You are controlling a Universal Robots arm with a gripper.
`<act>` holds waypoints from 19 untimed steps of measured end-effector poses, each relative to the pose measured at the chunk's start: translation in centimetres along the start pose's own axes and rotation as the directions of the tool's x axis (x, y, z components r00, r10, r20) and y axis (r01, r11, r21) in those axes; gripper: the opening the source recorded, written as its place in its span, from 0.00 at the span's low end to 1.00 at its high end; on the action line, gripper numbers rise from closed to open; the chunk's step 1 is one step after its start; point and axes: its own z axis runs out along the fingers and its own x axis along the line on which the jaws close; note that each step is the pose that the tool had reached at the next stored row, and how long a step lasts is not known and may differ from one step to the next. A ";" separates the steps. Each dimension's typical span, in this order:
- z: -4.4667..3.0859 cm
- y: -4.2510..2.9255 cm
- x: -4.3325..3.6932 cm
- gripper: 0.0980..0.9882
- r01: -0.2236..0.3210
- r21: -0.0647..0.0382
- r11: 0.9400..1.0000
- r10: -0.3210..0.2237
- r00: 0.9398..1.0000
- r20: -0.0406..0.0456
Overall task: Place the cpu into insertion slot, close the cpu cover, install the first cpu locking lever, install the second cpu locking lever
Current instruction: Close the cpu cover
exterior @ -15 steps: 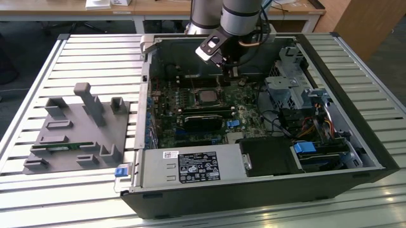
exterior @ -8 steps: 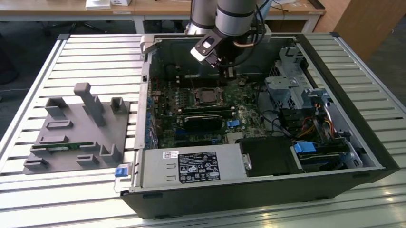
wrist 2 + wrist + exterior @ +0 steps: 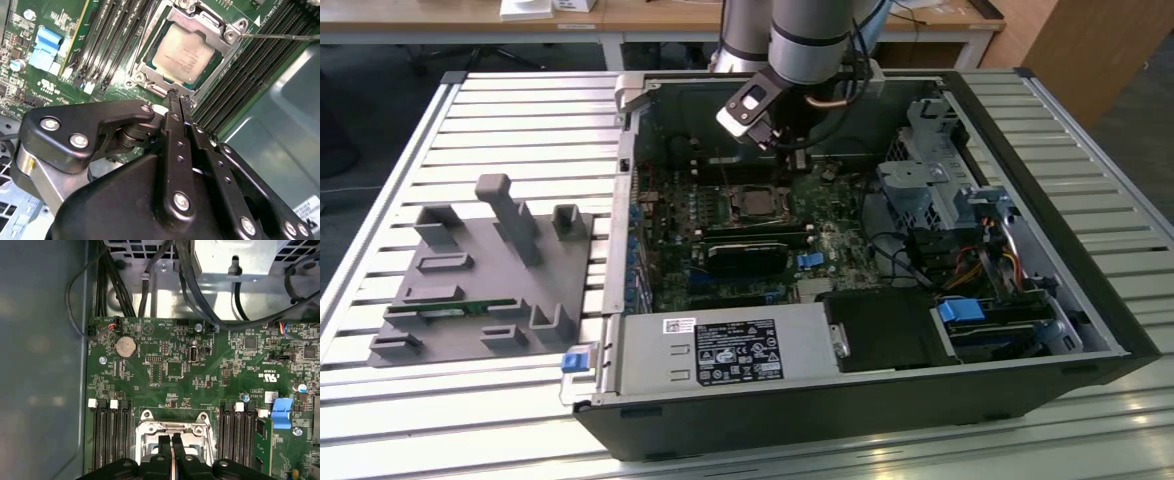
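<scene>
The cpu lies framed by the lowered cpu cover, just past the nearly closed jaws poised at the cover's edge.

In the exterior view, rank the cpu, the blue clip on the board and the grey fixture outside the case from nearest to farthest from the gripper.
1. cpu, right by the gripper.
2. blue clip, farther along the board, mid-case.
3. grey fixture, outside the case, on the exterior view's left.
</scene>
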 end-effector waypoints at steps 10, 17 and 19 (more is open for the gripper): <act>0.42 -0.50 -0.01 0.06 0.000 0.001 1.000 0.000 1.000 0.000; 0.52 -1.53 -0.04 0.06 0.000 0.001 1.000 0.000 1.000 0.000; 0.56 -1.60 -0.18 0.06 0.000 0.001 1.000 0.000 1.000 0.000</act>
